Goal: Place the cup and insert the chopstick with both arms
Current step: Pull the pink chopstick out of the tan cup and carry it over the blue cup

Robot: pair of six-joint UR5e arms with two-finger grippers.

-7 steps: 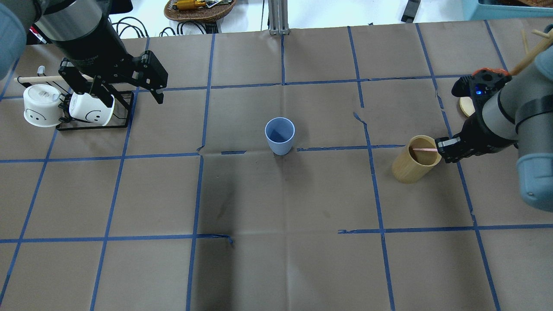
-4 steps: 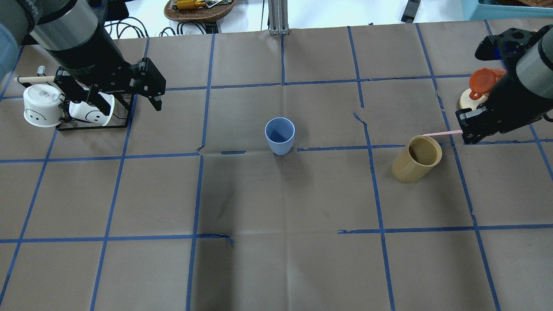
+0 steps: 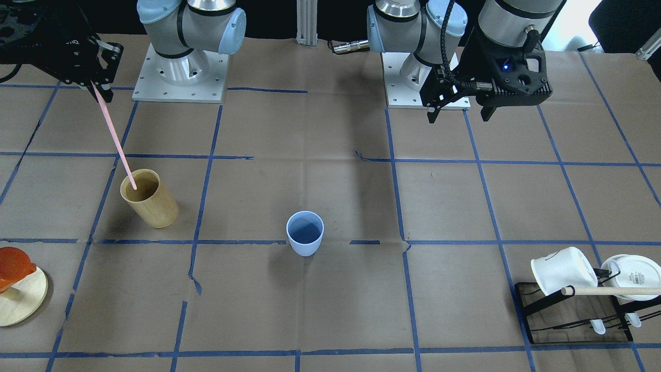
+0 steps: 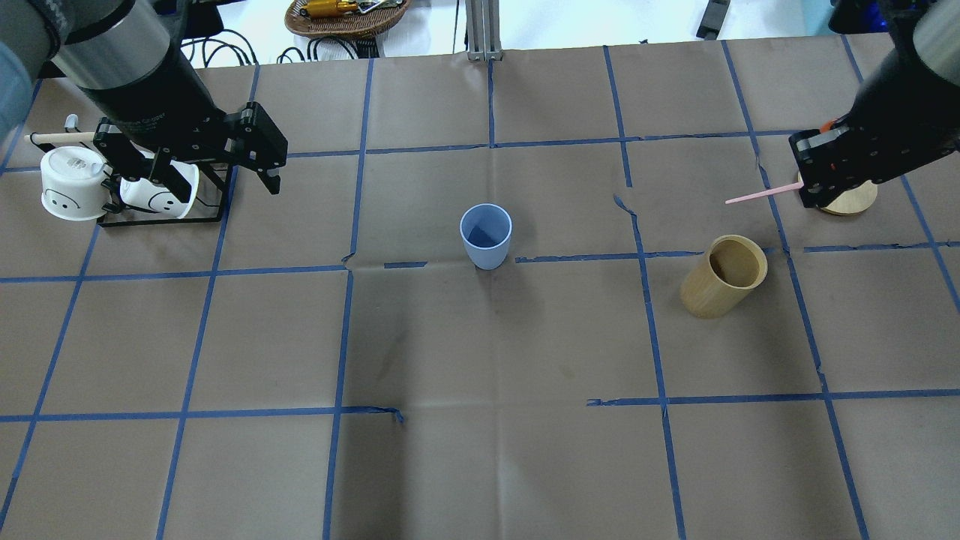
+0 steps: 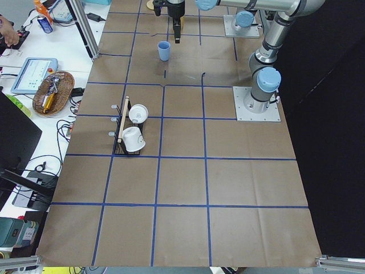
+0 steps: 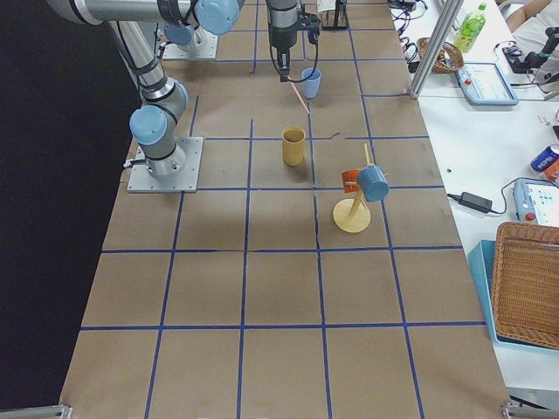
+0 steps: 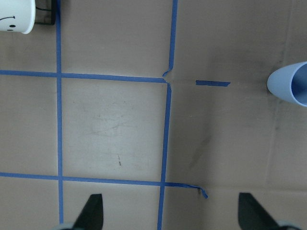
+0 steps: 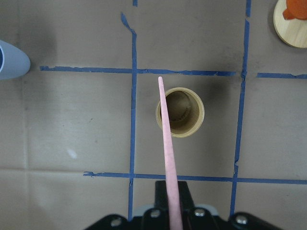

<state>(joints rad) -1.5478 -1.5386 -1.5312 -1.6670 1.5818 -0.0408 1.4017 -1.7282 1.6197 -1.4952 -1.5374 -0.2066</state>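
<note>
The light blue cup [image 4: 486,236] stands upright and empty near the table's middle; it also shows in the front view [image 3: 305,233]. My right gripper [image 4: 806,187] is shut on the upper end of the pink chopstick [image 4: 761,193] and holds it in the air, slanting down, its tip beside the tan wooden cup [image 4: 724,276]. The right wrist view shows the stick [image 8: 168,153] running from the gripper toward the wooden cup's rim [image 8: 180,111]. My left gripper [image 4: 225,186] is open and empty, high above the table to the left of the blue cup [image 7: 290,86].
A black rack with white mugs [image 4: 75,184] and a wooden dowel stands at the far left, under my left arm. A round wooden stand [image 3: 20,297] with an orange cup sits near my right arm.
My right gripper has lifted the pink chopstick out of the tan wooden cup and drawn it up and away from it. My left arm has barely moved.
</note>
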